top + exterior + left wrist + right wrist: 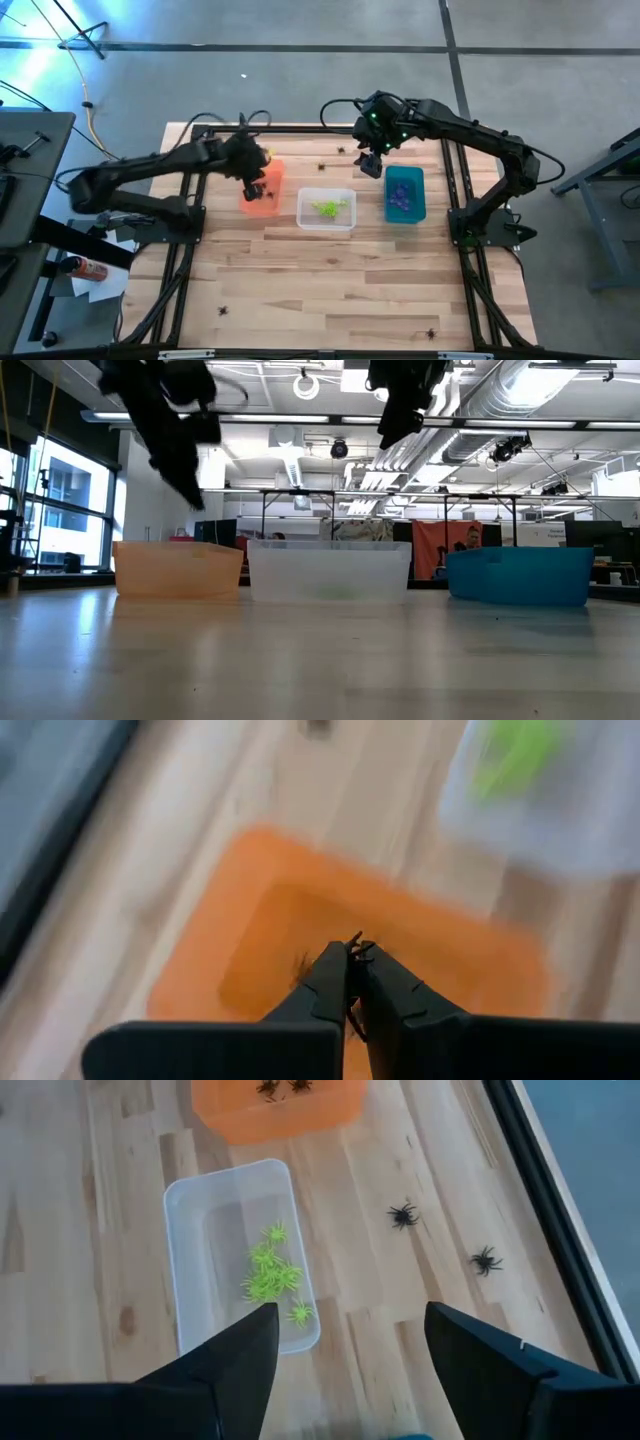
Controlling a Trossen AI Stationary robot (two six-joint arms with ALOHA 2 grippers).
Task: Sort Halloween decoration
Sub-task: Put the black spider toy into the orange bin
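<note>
From above we see a wooden table (330,280) with three bins in a row near its far side: an orange bin (264,190) on the left, a clear bin (327,209) in the middle, and a teal bin (404,194) on the right. Lime green spiders (330,207) lie in the clear bin, and purple spiders (402,197) in the teal one. Our left gripper (254,188) hangs over the orange bin; our right gripper (370,165) sits just beside the teal bin's far left corner. Small black spiders (323,167) lie scattered on the bare wood, some beyond the bins, others near the front edge.
</note>
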